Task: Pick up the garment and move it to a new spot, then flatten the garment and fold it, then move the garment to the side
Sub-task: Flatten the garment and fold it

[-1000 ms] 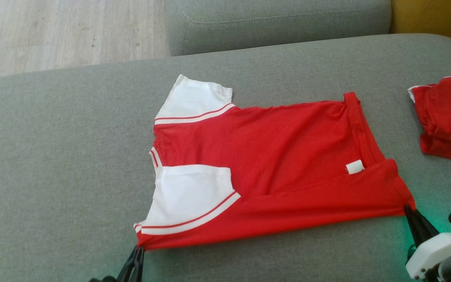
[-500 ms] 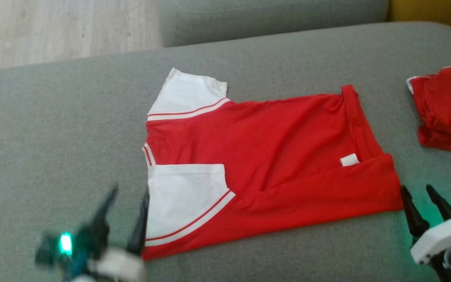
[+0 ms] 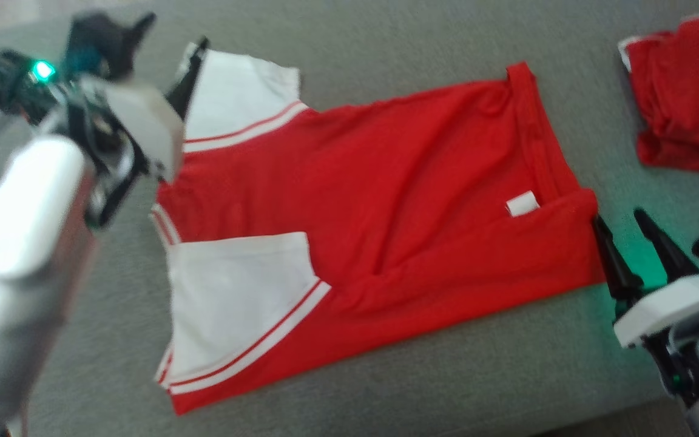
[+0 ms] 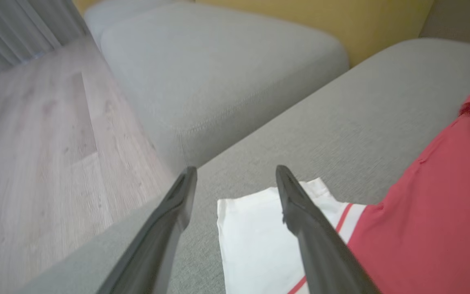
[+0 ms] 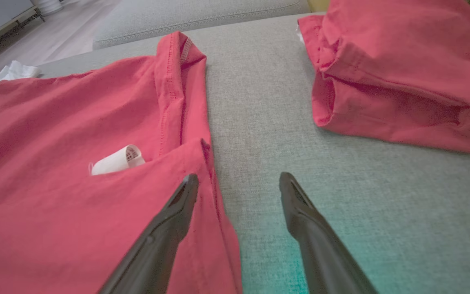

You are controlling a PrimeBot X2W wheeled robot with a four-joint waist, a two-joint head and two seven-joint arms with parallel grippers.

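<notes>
The garment (image 3: 386, 200), a red T-shirt with white sleeves and a white label (image 3: 521, 204), lies partly folded on the grey sofa cushion (image 3: 422, 376). My left gripper (image 3: 172, 33) hovers open at the far white sleeve (image 3: 234, 97). In the left wrist view the left gripper (image 4: 236, 170) has one finger over that sleeve (image 4: 255, 232) and the other over bare cushion. My right gripper (image 3: 619, 217) stands open at the shirt's hem corner. In the right wrist view the right gripper (image 5: 239, 176) straddles the hem edge of the garment (image 5: 76, 122), holding nothing.
A second red garment (image 3: 683, 97) lies bunched at the far right of the cushion, also close ahead as the red bundle (image 5: 402, 73). Another grey cushion (image 4: 218, 73) and wooden floor (image 4: 35, 143) lie beyond the left side.
Both grippers opened and let go of the shirt's near corners. The left arm swung up to the far sleeve. The head camera has shifted, so the shirt sits higher and nearer.
</notes>
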